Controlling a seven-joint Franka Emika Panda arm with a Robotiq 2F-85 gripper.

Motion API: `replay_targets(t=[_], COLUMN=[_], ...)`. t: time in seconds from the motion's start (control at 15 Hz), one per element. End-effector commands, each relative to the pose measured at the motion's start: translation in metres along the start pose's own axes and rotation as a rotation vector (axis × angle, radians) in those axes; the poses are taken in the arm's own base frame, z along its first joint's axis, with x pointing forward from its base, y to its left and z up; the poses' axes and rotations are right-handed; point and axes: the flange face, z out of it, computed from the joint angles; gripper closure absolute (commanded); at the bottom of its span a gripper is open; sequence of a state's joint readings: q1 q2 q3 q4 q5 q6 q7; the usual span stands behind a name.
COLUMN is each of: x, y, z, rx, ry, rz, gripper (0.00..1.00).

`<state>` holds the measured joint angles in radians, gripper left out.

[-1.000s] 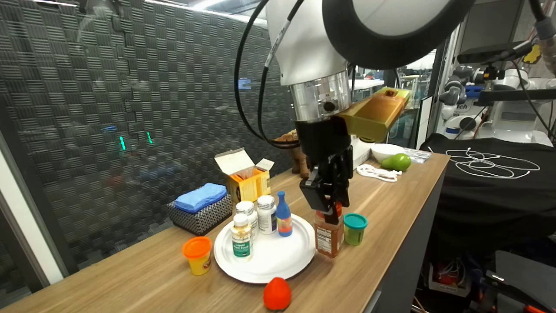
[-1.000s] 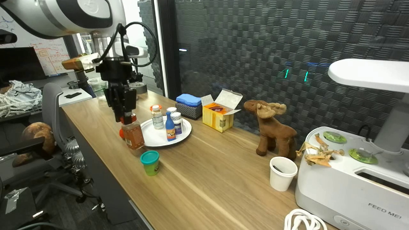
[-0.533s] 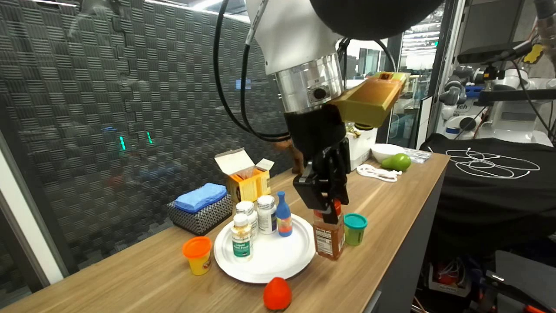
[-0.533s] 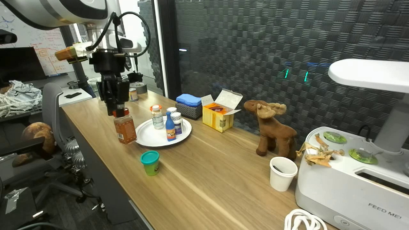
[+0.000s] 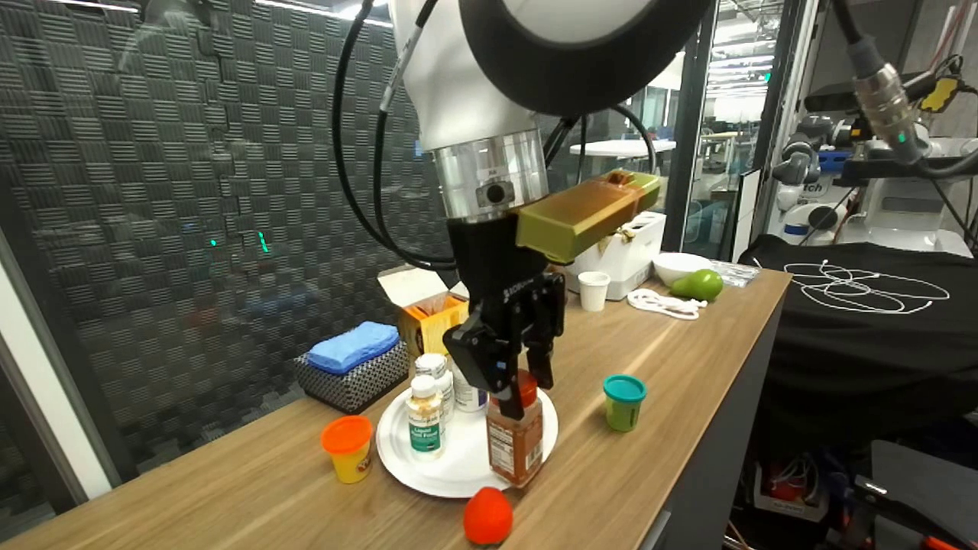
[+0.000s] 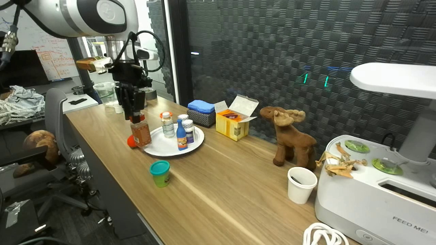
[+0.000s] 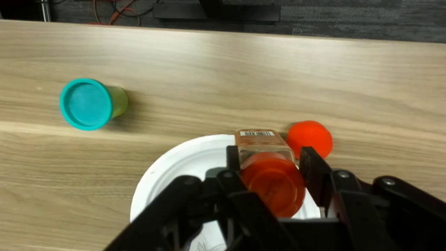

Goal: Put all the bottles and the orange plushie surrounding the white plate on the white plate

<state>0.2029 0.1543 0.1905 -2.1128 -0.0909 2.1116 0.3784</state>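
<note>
My gripper [image 5: 527, 391] is shut on the red cap of a square spice bottle [image 5: 516, 443], also between the fingers in the wrist view [image 7: 259, 139]. The bottle hangs slightly tilted over the rim of the white plate [image 5: 397, 466]; I cannot tell if it touches. The orange-red round plushie [image 5: 487, 517] lies on the table just outside the plate, close to the bottle in the wrist view [image 7: 310, 137]. On the plate stand a plant food bottle [image 5: 425, 424], white pill bottles [image 6: 188, 132] and a blue bottle [image 6: 181, 136], which the gripper hides in an exterior view.
A green tub with teal lid [image 6: 160, 174] and a yellow tub with orange lid [image 5: 349, 451] stand beside the plate. Behind it are a patterned box with blue cloth [image 6: 201, 114], an open yellow box [image 6: 233, 126] and a moose plushie [image 6: 291, 139]. The table edge [image 7: 223, 32] is near.
The gripper carried the spice bottle from beside the green tub toward the plushie and over the plate's rim. The other objects have not moved.
</note>
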Motion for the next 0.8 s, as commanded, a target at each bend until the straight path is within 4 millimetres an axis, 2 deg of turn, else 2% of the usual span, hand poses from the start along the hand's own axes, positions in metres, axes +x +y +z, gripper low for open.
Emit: replay_targets(t=[0.0,0.4,0.73], x=[0.025,0.047,0.051], y=[-0.011,-0.012,-0.012], z=[-0.008,-0.006,0.001], rx=[0.039,0.032,-0.003], ry=[0.04,0.086,0.06], rz=[0.038,0.058,0.025], gripper=[0.78,0.78,0.78])
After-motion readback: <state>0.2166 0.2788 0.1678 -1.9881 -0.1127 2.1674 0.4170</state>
